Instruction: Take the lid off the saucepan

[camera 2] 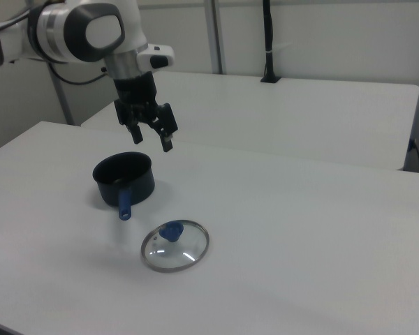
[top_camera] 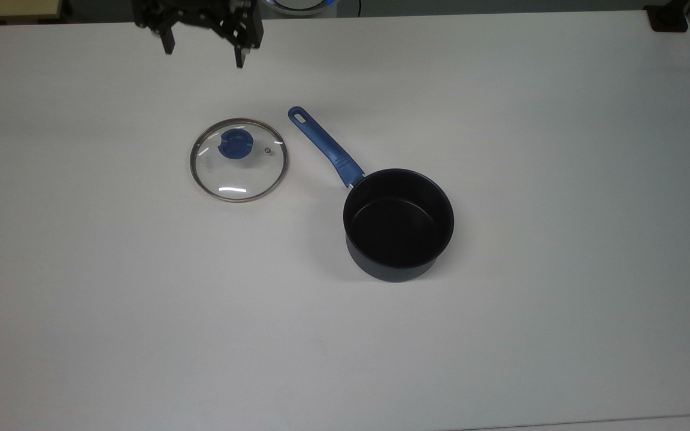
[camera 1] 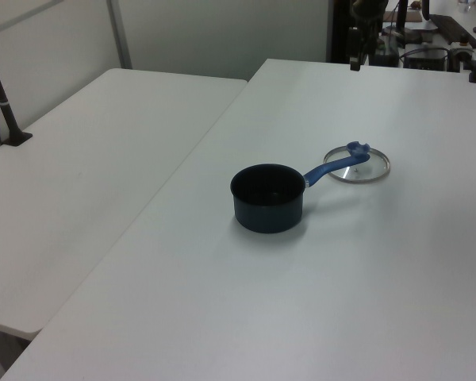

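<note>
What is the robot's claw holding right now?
Nothing. The claw is open and empty, up in the air. The lid lies flat on the table, beside the saucepan.
</note>
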Controlling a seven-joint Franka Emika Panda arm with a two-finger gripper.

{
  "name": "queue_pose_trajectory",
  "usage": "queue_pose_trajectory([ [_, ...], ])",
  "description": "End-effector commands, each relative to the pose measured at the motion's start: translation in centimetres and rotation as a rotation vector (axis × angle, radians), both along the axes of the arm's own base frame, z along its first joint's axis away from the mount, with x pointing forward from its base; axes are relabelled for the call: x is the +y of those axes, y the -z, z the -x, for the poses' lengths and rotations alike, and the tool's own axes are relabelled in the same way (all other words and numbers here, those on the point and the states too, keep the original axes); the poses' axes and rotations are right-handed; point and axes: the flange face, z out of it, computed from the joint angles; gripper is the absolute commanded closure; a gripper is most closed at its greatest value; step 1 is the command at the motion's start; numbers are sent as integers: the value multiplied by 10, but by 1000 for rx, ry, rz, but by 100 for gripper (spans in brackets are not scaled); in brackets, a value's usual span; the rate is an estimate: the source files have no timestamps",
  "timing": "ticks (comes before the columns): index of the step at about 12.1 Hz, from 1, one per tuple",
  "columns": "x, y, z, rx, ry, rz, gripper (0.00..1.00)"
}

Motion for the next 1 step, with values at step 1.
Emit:
queue_pose_trajectory([
  [1, 7, -12, 5, 5, 18, -28, 0],
])
